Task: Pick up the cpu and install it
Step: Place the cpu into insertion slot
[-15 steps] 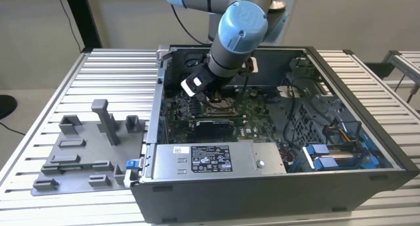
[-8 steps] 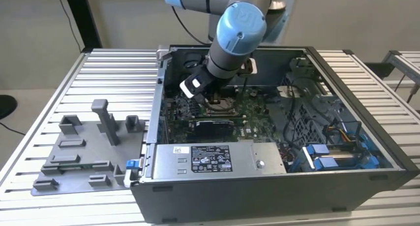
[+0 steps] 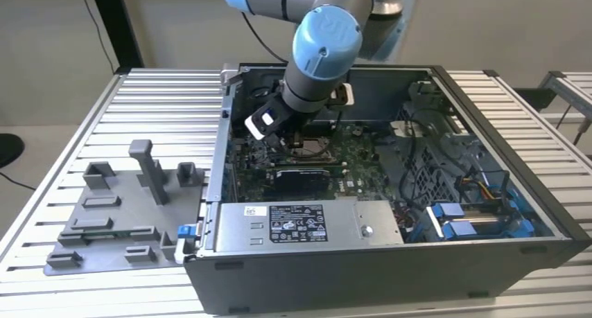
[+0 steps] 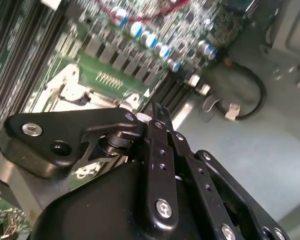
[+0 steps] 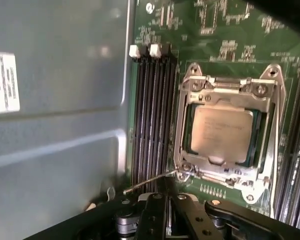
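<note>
The cpu (image 5: 222, 134), a flat square chip with a pale silver top, lies in the motherboard socket, under the metal socket frame (image 5: 186, 150) that borders it. In the first wrist view my gripper (image 5: 166, 186) is shut with nothing between its fingers. Its tip hovers just off the socket's corner, beside a thin metal lever (image 5: 147, 184). In the exterior view the gripper (image 3: 294, 143) reaches down into the open computer case (image 3: 518, 252), right over the socket (image 3: 312, 149). The second wrist view shows the closed fingers (image 4: 159, 131) close above part of the socket frame (image 4: 65, 85).
Dark memory slots (image 5: 150, 115) run alongside the socket, next to the grey case wall (image 5: 55, 125). A silver box with a white label (image 3: 306, 224) sits at the case's near side, and blue plastic brackets are on the exterior view's right. A grey fixture tray (image 3: 120, 214) stands on the slatted table.
</note>
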